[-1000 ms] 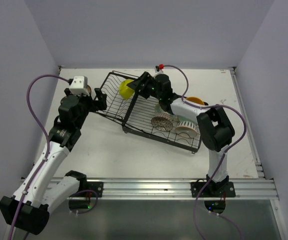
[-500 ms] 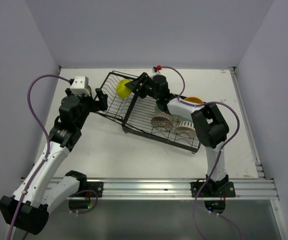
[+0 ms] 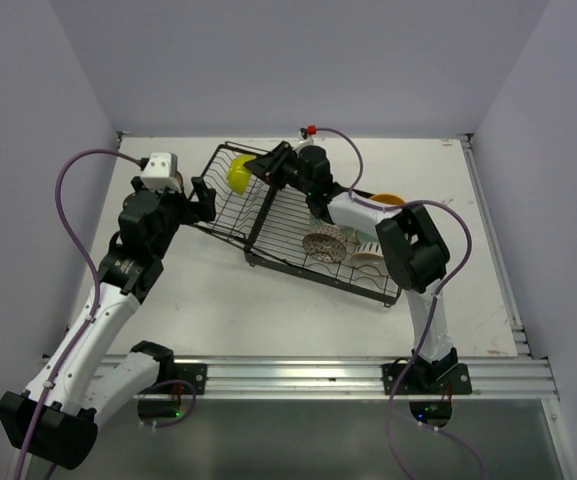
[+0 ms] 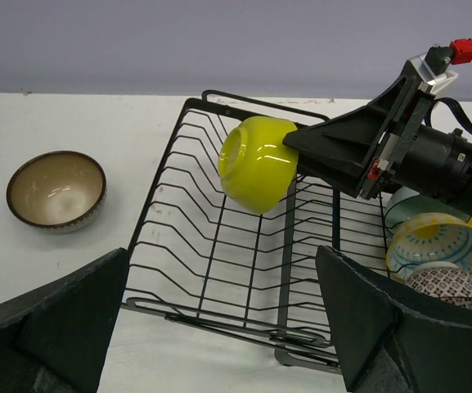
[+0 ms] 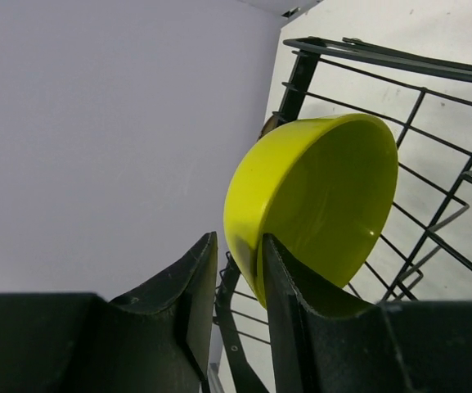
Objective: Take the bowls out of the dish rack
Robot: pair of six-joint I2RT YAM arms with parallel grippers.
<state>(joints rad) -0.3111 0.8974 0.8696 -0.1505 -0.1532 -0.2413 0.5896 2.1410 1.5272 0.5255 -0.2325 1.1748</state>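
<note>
My right gripper (image 3: 261,169) is shut on the rim of the yellow-green bowl (image 3: 239,173) and holds it tilted on its side above the flat section of the black dish rack (image 3: 230,215). The rim sits between the jaws in the right wrist view (image 5: 240,246), with the bowl (image 5: 325,196) filling the middle. The left wrist view shows the same bowl (image 4: 256,162) over the wavy wires (image 4: 211,246). My left gripper (image 3: 201,194) is open and empty at the rack's left edge. A brown-patterned bowl (image 3: 323,243) and a white ribbed bowl (image 3: 371,255) stand in the basket section.
A dark brown striped bowl (image 4: 56,190) sits upright on the table left of the rack. An orange-yellow bowl (image 3: 390,201) lies by the rack's far right side. Pale teal (image 4: 407,209) and patterned bowls (image 4: 436,241) crowd the basket. Walls close in the table at back and sides.
My right gripper has carried the yellow-green bowl a little to the left and farther back over the flat section. The left arm has not moved.
</note>
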